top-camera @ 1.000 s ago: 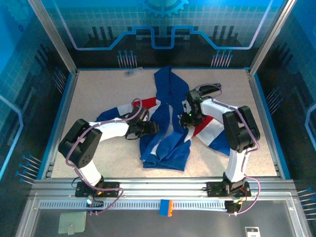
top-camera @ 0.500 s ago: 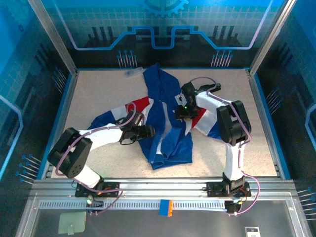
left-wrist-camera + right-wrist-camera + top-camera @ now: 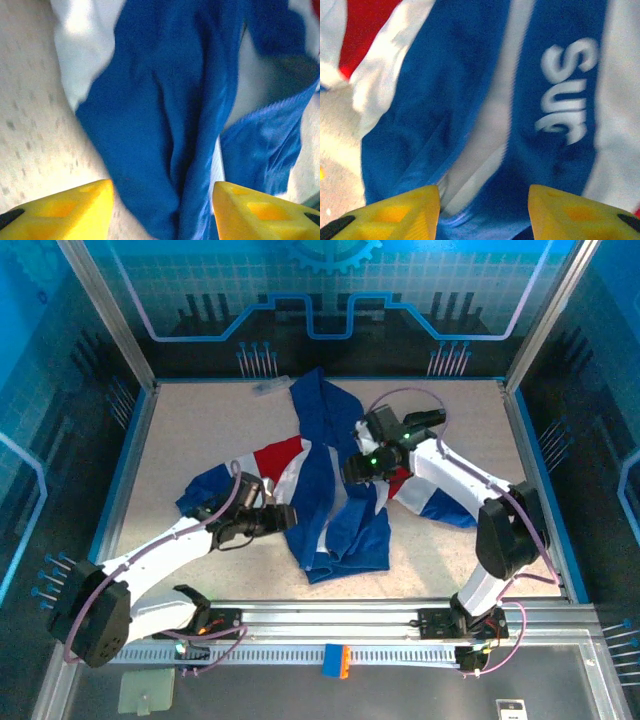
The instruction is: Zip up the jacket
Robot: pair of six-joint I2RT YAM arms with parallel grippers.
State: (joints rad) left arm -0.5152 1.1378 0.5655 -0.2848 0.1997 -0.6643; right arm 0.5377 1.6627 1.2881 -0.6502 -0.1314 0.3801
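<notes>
The jacket [image 3: 330,480] lies crumpled in the middle of the table, royal blue with red and white bands. Its hood end points to the back and its hem [image 3: 345,550] to the front. My left gripper [image 3: 287,517] is at the jacket's left edge. In the left wrist view it [image 3: 162,202] is open, its yellow fingers [image 3: 75,210] astride a fold of blue fabric [image 3: 165,130]. My right gripper [image 3: 356,469] hovers over the chest. In the right wrist view it [image 3: 484,202] is open above a white serrated strip [image 3: 480,160], beside the white lettering [image 3: 567,90].
A small pale object [image 3: 268,387] lies at the back of the beige table [image 3: 190,440]. Metal posts and blue walls enclose the table on the left, right and back. An orange and blue block [image 3: 336,660] sits on the front rail.
The jacket has been dragged a little to the left and its hood has shifted left. The left arm has drawn back to the front left, its gripper raised, and the right gripper has moved left over the chest.
</notes>
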